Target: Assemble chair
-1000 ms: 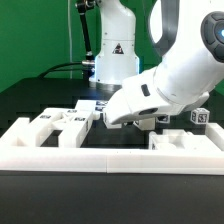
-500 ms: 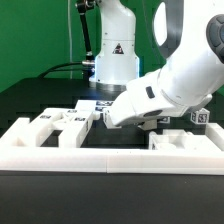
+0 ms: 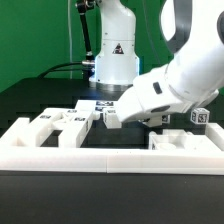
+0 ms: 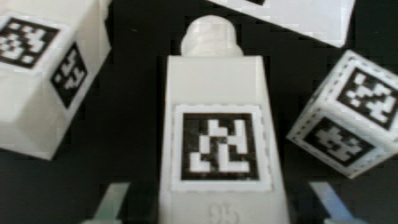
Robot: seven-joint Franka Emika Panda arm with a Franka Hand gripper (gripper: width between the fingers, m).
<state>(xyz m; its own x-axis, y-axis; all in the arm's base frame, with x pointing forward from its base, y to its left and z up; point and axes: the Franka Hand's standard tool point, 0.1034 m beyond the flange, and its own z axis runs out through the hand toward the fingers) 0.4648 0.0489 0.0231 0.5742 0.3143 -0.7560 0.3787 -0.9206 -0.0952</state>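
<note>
Wrist view: two-finger gripper [image 4: 222, 205] pinches long white plastic chair leg [image 4: 217, 110] w/ black-white tag, b/w two other white tagged blocks [image 4: 45, 80]. Exterior view: leg sits right of centre, behind long low white wall [image 3: 110, 157].

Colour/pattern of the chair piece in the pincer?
Matte white piece with a black-and-white square tag; clearest in the wrist view.

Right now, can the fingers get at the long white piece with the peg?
Likely yes: the fingers flank the long piece closely, and the neighbouring blocks stand apart from it, leaving both sides free.
</note>
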